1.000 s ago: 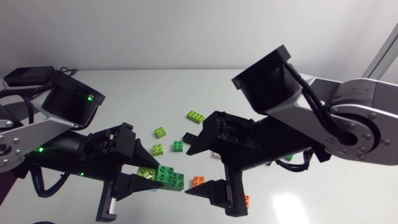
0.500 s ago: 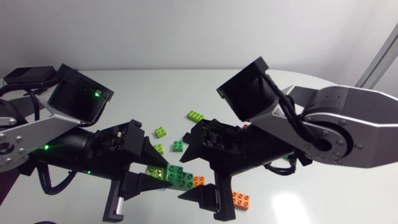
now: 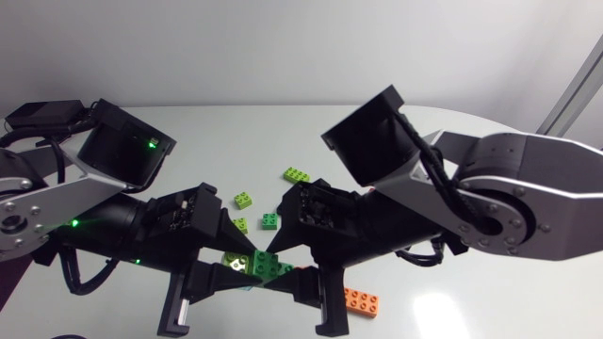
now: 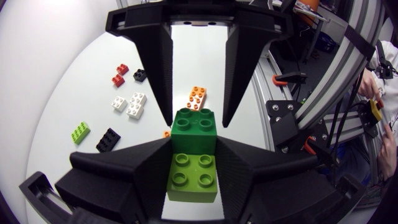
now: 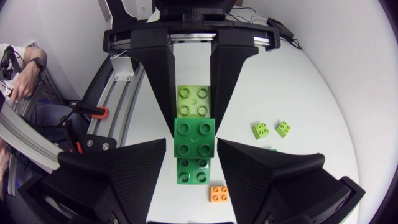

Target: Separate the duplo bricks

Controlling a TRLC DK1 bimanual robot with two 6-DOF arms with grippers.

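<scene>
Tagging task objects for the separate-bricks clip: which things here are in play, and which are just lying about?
In play: light green brick in left gripper; dark green brick stuck to it; right gripper at that one.
Lying about: orange brick, lime brick, white bricks, black bricks, red bricks.

In the head view, the left pincer point(image 3: 251, 264) and right pincer point(image 3: 275, 266) covered part of the stack point(image 3: 268, 268). In the left wrist view, the stack hid most of an orange brick point(image 4: 166, 133). The right pincer had not yet gripped the stack.
</scene>
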